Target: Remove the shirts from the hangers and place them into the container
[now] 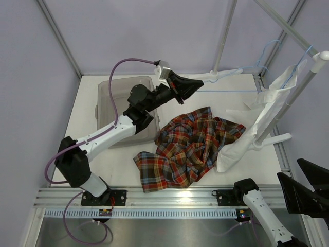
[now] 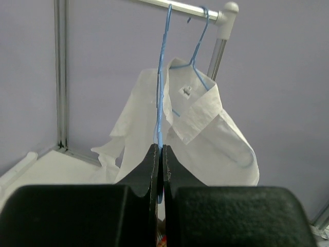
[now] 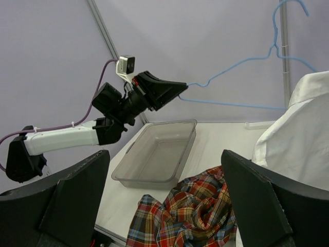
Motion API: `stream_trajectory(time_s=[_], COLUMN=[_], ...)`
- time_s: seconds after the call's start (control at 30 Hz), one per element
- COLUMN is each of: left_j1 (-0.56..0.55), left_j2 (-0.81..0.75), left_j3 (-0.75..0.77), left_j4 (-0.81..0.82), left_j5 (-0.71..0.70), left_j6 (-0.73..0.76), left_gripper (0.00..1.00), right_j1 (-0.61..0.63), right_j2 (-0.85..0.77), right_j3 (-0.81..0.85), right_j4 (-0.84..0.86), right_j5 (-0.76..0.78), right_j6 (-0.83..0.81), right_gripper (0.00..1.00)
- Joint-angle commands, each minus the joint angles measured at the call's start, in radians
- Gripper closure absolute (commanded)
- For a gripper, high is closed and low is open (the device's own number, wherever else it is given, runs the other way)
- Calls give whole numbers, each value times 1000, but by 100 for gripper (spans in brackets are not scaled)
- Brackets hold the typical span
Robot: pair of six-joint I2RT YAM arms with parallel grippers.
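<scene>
Red-orange plaid shirt (image 1: 187, 149) lies crumpled on the white table (image 1: 87, 108), just right of the grey container (image 1: 110, 95) and outside it. Top view: my left gripper (image 1: 198, 83) is raised past the container's far right corner, fingers pinched on one end of an empty hanger (image 1: 231, 91) of blue wire. White shirt (image 1: 247, 139) droops from a second hanger (image 1: 298, 64) on the rack at right, hem down on the table beside the plaid. My right gripper (image 1: 289, 168) sits at btm right, off the table's near edge, fingers wide apart w/ nothing between. Left wrist view: left gripper (image 2: 160, 149) fingers pressed together on the empty hanger (image 2: 162, 77), its hook free of the rack bar (image 2: 185, 6); white shirt (image 2: 195, 134) hangs behind on the second hanger (image 2: 198, 56). Right wrist view: my right fingers (image 3: 77, 200) are spread, facing the container (image 3: 190, 139) w/ the plaid shirt (image 3: 190, 211) below; left gripper (image 3: 182, 86) grips the empty hanger (image 3: 241, 64); white shirt (image 3: 303, 139) at right edge.
</scene>
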Motion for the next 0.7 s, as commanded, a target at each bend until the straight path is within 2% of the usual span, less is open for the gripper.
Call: stream_trajectory(time_s=[0.0, 0.4, 0.67], left_j1=[1, 1, 9], left_j2=[-13, 132, 287], left_j3=[87, 356, 567], left_j4=[132, 0, -150], left_j5=[-15, 4, 8], left_j6=[37, 60, 95], left_gripper=[100, 100, 100], right_j1=[-18, -107, -142], right_j2=[-23, -15, -34], right_j3=[3, 64, 18], right_j4=[-32, -45, -10], right_j5=[-48, -151, -208], right_j6=[-27, -27, -15], right_gripper=[1, 1, 1])
